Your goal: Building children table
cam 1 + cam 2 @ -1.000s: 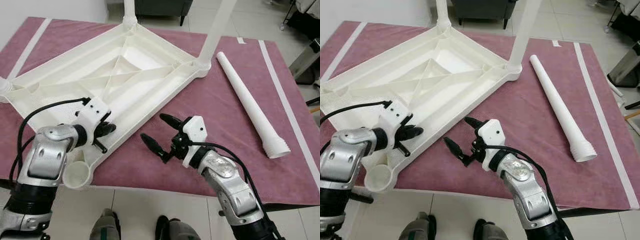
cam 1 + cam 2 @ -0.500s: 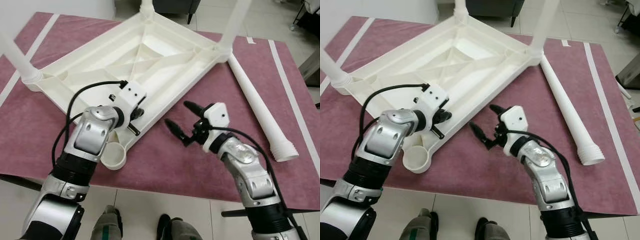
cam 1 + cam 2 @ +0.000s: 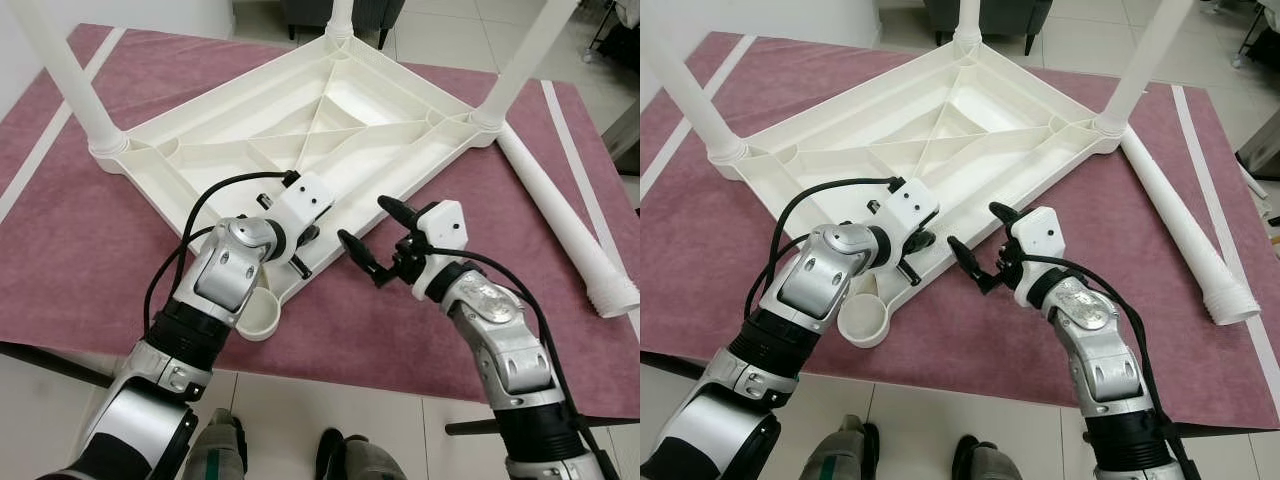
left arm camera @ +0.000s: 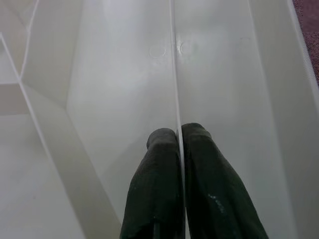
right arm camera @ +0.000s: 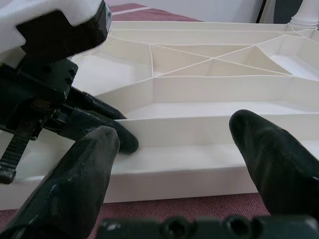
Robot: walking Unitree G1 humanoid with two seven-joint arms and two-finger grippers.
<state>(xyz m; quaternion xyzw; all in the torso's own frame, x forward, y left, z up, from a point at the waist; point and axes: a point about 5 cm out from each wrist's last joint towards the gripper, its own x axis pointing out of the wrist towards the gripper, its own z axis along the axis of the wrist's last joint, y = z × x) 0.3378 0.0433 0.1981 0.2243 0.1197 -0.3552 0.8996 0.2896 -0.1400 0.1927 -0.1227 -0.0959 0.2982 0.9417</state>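
A white plastic children's table (image 3: 300, 130) lies upside down on a counter (image 3: 90, 250) covered in dusty-pink cloth with pale stripes. Its underside is a shallow tray crossed by thin moulded ribs. Three round, smooth legs stand up from its corners: one at the left (image 3: 70, 75), one at the far corner (image 3: 340, 15), one at the right (image 3: 525, 60). The near corner has an open round socket (image 3: 252, 312) with no leg in it. A fourth leg (image 3: 570, 225), a long tapered tube with a ridged end, lies loose on the cloth just right of the table, reaching toward the counter's right edge.

The left gripper (image 3: 300, 240) sits on the table's near rim, beside the open socket. The left wrist view shows what the head views do not: its two black fingers (image 4: 159, 169) are clenched on a thin upright rib (image 4: 175, 74) inside the tray.

The right gripper (image 3: 372, 245) hovers over bare cloth just outside the same rim, its fingers (image 5: 79, 184) spread wide and grasping nothing. The right wrist view looks straight at the rim and at the left gripper beyond it.

A broad strip of cloth lies between the table and the counter's near edge. Below it are pale floor tiles (image 3: 300, 410) and a person's feet (image 3: 330, 465).
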